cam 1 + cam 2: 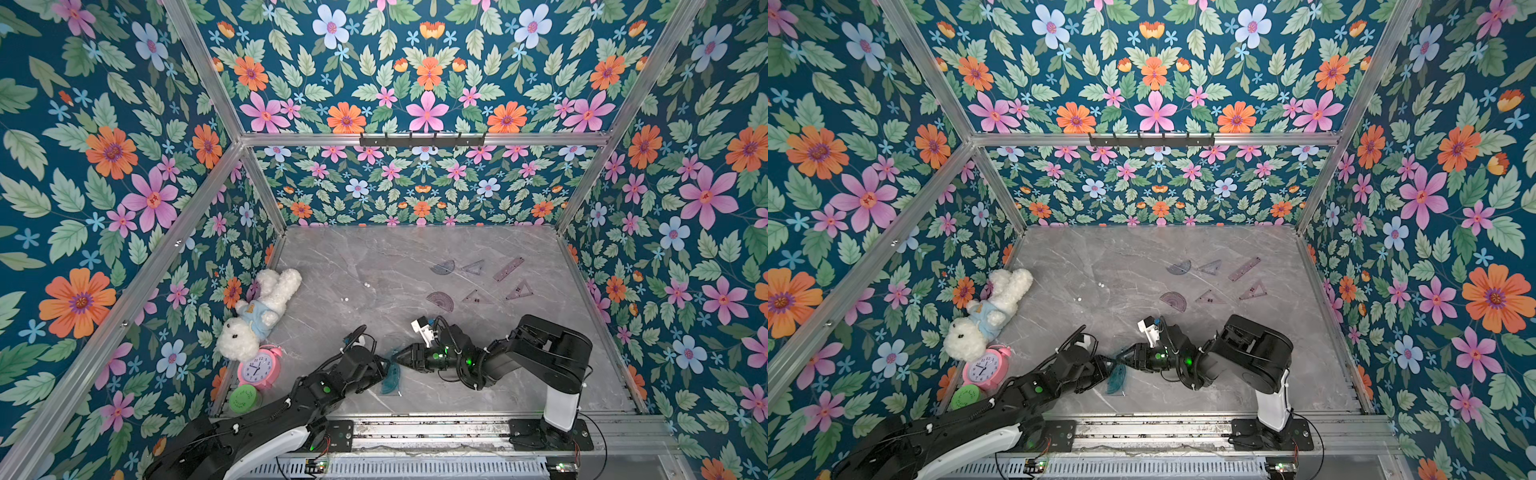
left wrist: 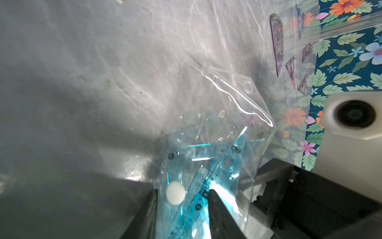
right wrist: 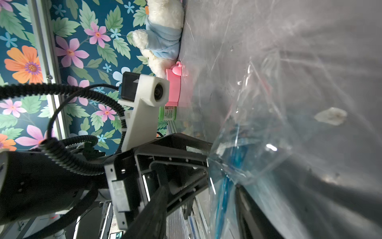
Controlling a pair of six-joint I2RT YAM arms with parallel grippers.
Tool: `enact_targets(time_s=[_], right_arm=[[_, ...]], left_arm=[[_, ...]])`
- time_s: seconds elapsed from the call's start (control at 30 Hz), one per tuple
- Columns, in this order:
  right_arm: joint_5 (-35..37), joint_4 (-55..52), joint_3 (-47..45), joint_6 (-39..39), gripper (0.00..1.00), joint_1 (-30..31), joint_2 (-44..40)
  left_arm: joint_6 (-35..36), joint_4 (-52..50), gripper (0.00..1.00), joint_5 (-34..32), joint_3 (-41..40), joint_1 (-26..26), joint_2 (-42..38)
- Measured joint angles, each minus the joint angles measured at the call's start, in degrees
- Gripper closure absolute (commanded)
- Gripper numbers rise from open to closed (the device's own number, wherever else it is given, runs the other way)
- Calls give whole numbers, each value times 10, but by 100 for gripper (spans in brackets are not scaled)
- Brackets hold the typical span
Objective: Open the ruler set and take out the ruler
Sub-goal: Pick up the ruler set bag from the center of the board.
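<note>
The ruler set [image 1: 390,376] [image 1: 1116,378] is a clear plastic pouch with blue rulers [image 2: 206,182] inside and a white snap button [image 2: 175,192]. It rests on the marble table near the front middle, between the two arms. My left gripper [image 1: 383,366] [image 1: 1105,365] [image 2: 183,193] is part open, with the pouch between its fingers [image 3: 204,159]. My right gripper [image 1: 397,357] [image 1: 1120,357] [image 3: 200,187] faces it from the right with its jaws part open. The pouch's blue edge [image 3: 224,192] is between them, close to one finger.
Several purple rulers, set squares and protractors [image 1: 508,269] [image 1: 440,300] lie loose on the table's back right. A white plush toy [image 1: 262,311], a pink alarm clock [image 1: 258,368] and a green tin [image 1: 244,398] stand along the left wall. Small white bits [image 1: 366,285] lie mid-table.
</note>
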Motion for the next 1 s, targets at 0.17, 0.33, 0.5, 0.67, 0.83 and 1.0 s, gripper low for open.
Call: enact_targets(time_s=[0.17, 0.33, 0.5, 0.67, 0.83, 1.0], right_arm=[[-4, 42, 0, 10, 46, 0, 20], [5, -29, 16, 3, 46, 3, -12], [26, -129, 35, -13, 45, 12, -47], [50, -203, 45, -18, 45, 22, -60], [72, -235, 22, -8, 44, 28, -74], [97, -233, 4, 2, 44, 37, -83]], left_arm=[[-4, 10, 58, -2, -3, 0, 2], [-9, 10, 59, -7, -3, 0, 0], [-9, 9, 60, -13, 0, 0, 2], [-9, 16, 60, -16, 6, 0, 15], [-7, 28, 61, -18, 6, -1, 24], [-3, 49, 61, -17, 6, -2, 42]])
